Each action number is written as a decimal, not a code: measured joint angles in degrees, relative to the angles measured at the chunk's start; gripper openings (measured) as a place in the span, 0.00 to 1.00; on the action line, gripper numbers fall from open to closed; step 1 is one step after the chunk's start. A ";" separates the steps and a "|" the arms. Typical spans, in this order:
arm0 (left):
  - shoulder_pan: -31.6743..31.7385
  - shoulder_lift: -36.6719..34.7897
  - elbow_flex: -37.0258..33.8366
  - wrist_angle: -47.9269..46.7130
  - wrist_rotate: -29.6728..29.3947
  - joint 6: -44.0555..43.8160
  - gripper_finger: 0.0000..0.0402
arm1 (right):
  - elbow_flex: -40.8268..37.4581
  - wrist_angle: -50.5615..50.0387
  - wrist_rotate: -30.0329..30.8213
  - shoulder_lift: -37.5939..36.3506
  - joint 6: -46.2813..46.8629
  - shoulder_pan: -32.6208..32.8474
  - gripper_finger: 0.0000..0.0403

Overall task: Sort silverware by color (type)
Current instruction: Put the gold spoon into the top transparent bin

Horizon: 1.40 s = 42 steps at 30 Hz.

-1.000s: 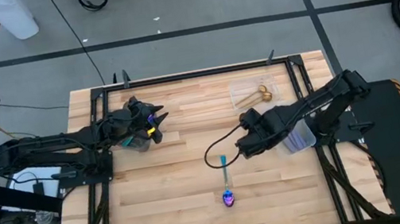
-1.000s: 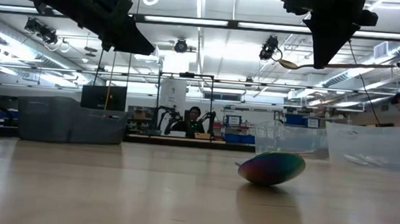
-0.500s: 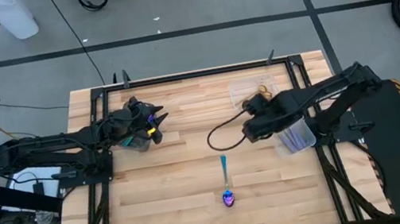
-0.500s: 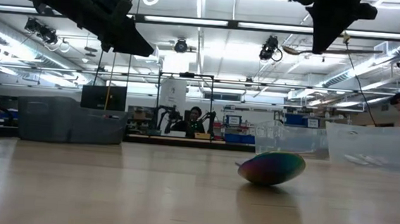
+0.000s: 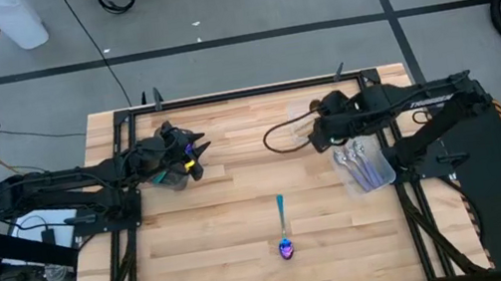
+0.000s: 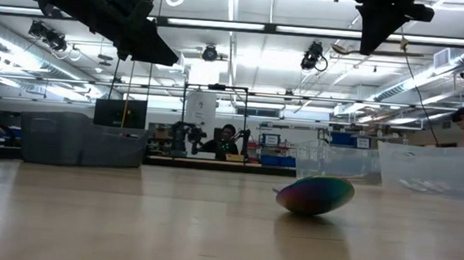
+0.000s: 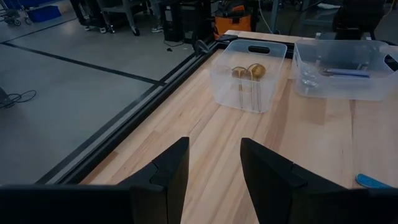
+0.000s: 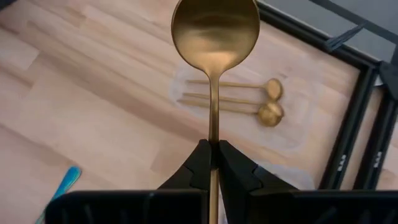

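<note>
right hand [image 8: 213, 163] pinches a gold spoon [image 8: 215, 37] above the gold-spoon box [image 8: 292, 134], ready to drop; left hand [image 7: 214, 165] waits open.

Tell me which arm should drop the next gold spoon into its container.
Right. The right gripper is already shut on a gold spoon, above the clear container holding two gold spoons. The left gripper is open and empty across the table.

In the right wrist view, the gold spoon [image 8: 215, 37] has its handle visible below the right gripper's fingertips [image 8: 205, 163]. The iridescent spoon [image 8: 62, 183] beside it is cut off by the gripper body. In the low view, that spoon's bowl [image 6: 315, 195] hides its handle.
</note>
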 joint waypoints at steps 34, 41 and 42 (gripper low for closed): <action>-3.55 0.02 -0.02 17.36 16.59 -1.59 0.38 | -7.22 42.23 9.96 -0.52 -26.97 -5.04 0.06; -4.59 0.38 -0.02 32.18 16.50 6.53 0.38 | -7.21 64.53 6.37 -0.52 -41.90 -4.14 0.06; -4.59 1.33 0.00 34.78 16.50 7.56 0.38 | -7.21 66.55 5.46 -0.52 -43.36 -4.06 0.06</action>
